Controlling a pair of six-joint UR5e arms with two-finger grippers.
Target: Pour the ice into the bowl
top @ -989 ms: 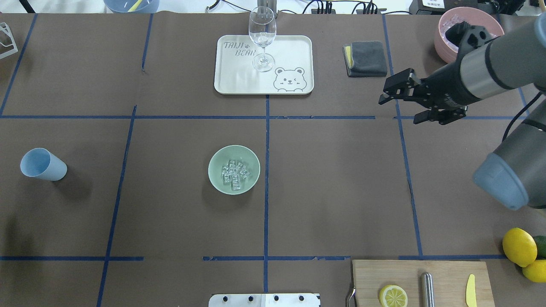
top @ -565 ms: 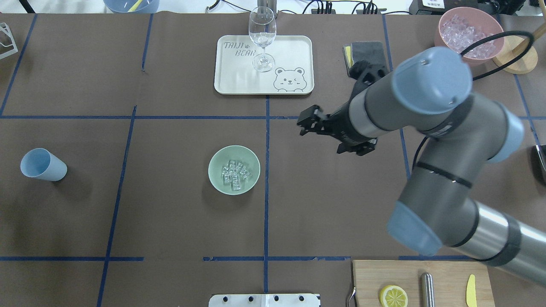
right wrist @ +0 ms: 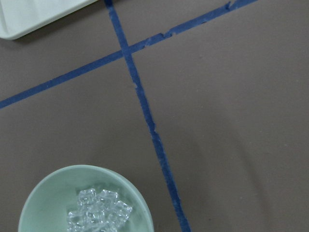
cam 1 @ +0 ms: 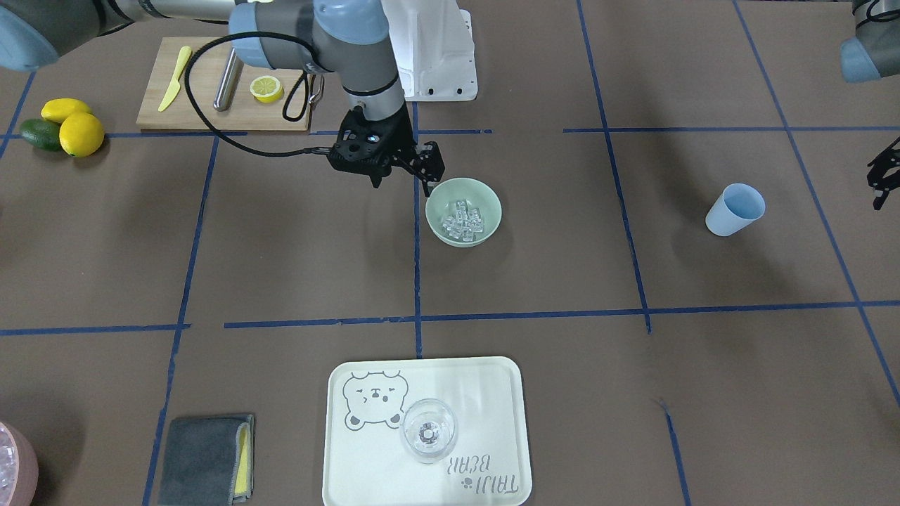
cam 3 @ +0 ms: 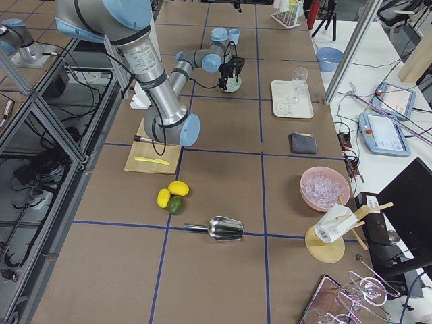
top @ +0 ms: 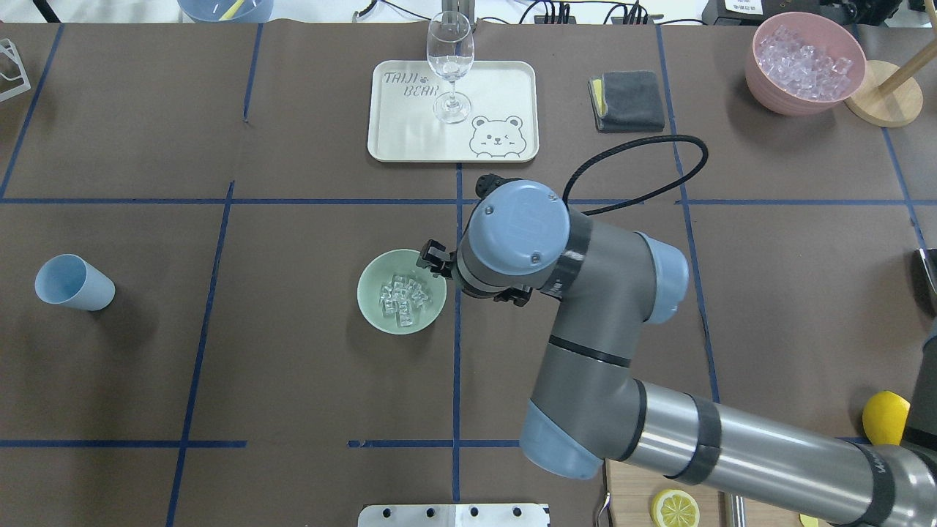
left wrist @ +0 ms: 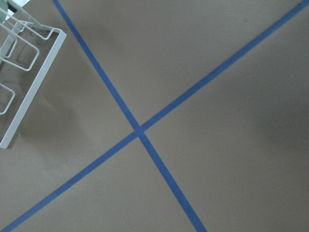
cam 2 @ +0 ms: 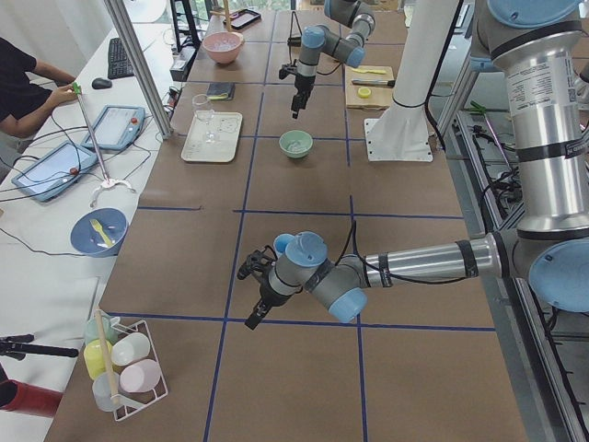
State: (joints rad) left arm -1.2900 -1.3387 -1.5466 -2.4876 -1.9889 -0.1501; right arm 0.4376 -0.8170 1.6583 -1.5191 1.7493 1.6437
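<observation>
Small clear ice cubes lay heaped in round sage-green matte bowl on brown counter. Right pincer spread, empty, just beside rim, probably lining up grip. Left pincer parked clear; spread wide.

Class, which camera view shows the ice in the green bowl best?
Overhead exterior: the ice lies whole, unblocked in the bowl. Front-facing: smaller; right wrist: cropped; side views: tiny; left wrist: absent.

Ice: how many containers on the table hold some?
2. The sage-green bowl in the middle of the table holds a small pile of ice; the pink bowl at the far corner on the robot's right is heaped with it. The glass and light blue cup look empty.
</observation>
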